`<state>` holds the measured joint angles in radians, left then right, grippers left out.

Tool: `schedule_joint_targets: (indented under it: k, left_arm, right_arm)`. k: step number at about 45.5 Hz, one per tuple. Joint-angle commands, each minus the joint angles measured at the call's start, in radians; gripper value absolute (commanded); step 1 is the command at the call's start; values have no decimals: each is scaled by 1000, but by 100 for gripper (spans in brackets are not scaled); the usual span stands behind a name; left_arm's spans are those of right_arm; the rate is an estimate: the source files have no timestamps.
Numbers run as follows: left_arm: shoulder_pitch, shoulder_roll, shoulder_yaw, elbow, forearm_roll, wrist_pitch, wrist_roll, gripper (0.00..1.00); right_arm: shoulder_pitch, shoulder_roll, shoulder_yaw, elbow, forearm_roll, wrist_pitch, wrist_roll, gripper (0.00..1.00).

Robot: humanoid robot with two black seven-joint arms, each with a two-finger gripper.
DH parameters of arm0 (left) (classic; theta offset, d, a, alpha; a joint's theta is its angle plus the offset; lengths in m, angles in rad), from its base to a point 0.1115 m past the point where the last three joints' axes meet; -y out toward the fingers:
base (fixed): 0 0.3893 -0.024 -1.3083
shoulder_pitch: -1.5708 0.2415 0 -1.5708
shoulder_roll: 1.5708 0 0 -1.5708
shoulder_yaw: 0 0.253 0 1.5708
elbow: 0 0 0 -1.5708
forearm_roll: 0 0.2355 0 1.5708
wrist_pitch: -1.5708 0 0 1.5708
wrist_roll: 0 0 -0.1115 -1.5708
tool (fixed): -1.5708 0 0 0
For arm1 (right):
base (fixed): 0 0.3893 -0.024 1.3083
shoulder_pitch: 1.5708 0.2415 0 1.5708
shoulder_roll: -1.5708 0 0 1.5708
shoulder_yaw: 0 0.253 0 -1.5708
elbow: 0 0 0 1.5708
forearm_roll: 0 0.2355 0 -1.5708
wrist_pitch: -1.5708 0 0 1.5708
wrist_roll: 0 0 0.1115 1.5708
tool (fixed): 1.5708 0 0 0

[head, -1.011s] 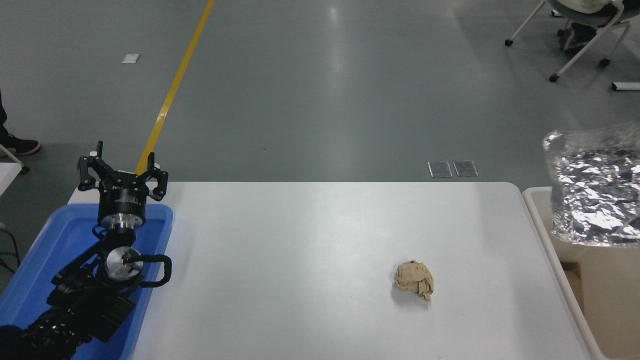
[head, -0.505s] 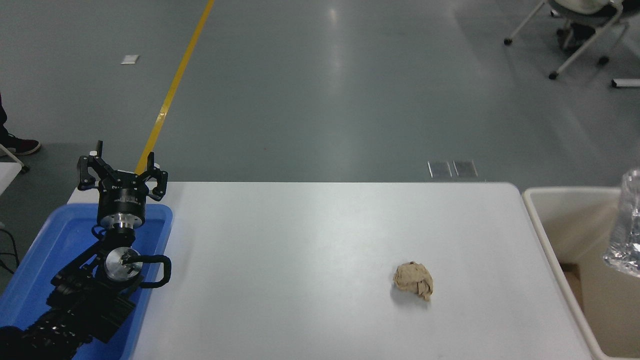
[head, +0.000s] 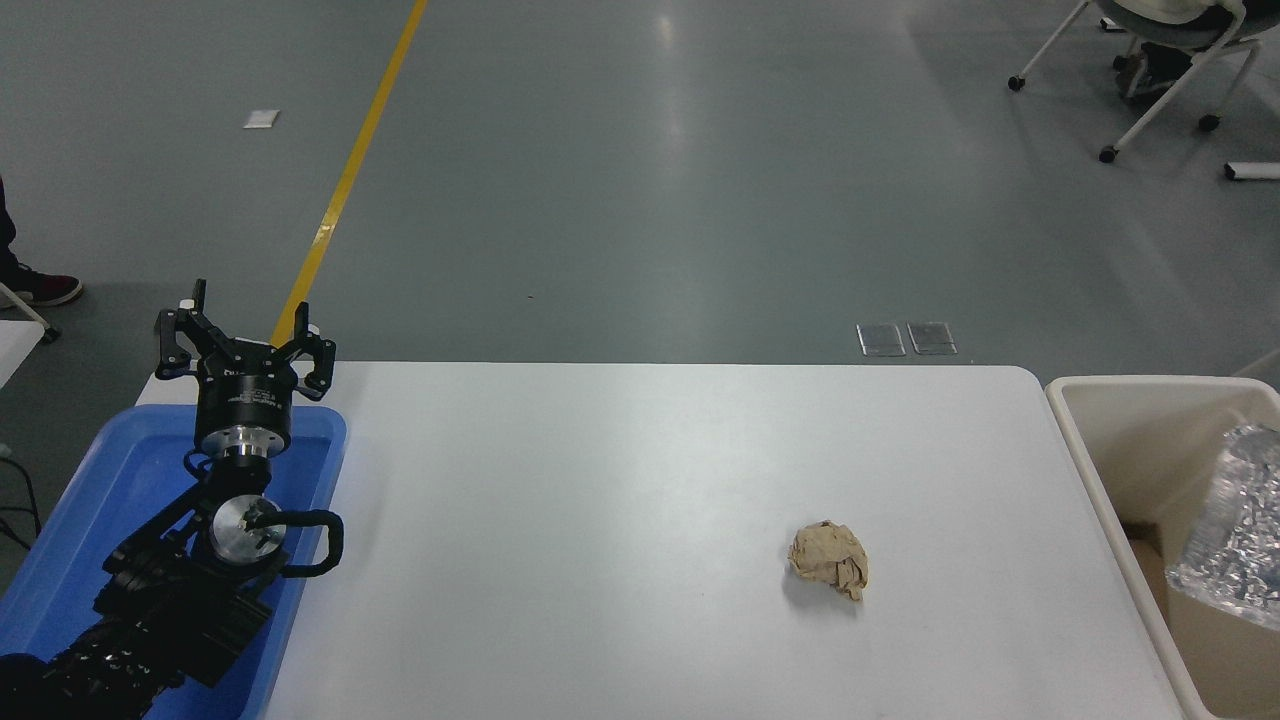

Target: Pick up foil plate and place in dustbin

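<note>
While the foil plate (head: 1232,530) is seen tilted inside the dustbin (head: 1085,470), against its right portion and partly cut by the picture's edge, the right gripper is nowhere in view. Whether the plate is held from outside the picture or lies loose in the bin cannot be decided. The left gripper (head: 243,330) is parked at the lower left over the blue tray (head: 110,470), with its fingers spread apart and nothing between them. A crumpled brown paper ball (head: 829,559) lies on the white table (head: 620,500), well apart from the bin and not part of the task. The placing step is judged to be at or near completion. The plate is best let go only once its whole outline is below the thick rim, so that the light foil cannot catch on the wall. Any withdrawal should be made upward and clear of the rim, without the foil being dragged along.
</note>
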<state>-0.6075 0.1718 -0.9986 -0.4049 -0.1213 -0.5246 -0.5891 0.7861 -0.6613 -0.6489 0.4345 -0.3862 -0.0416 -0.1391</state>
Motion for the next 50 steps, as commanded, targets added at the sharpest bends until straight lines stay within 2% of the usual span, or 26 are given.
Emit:
schedule_joint_targets:
  k: [1, 2, 3, 12, 17, 24, 30, 37, 43, 50]
  left_arm:
    - [0, 0, 0, 0, 0, 0, 0, 99]
    - [0, 0, 0, 0, 0, 0, 0, 99]
    - [0, 0, 0, 0, 0, 0, 0, 99]
    - [0, 0, 0, 0, 0, 0, 0, 99]
    - [0, 0, 0, 0, 2, 0, 0, 99]
    - [0, 0, 0, 0, 2, 0, 0, 99]
    - [0, 0, 0, 0, 2, 0, 0, 99]
    - [0, 0, 0, 0, 3, 0, 2, 99]
    - [0, 0, 0, 0, 3, 0, 2, 99]
    - [0, 0, 0, 0, 3, 0, 2, 99]
  right_arm:
    - [-59, 55, 3, -74, -26, -34, -4, 65]
    - [-57, 57, 8, -74, -29, -35, -2, 96]
    - [-51, 55, 8, -71, -33, -34, -2, 100]
    - [16, 46, 9, -8, -94, -23, -2, 100]
    - [159, -84, -1, 200, -265, -17, -5, 100]
    - [441, -202, -72, 518, -358, 49, -7, 100]
    - [754, -189, -274, 711, -353, 176, -7, 100]
    - [1047, -84, -432, 872, -327, 353, -4, 100]
    - [1205, -17, -442, 995, -205, 486, -4, 100]
    - [1369, 48, -437, 1082, -56, 752, -2, 100]
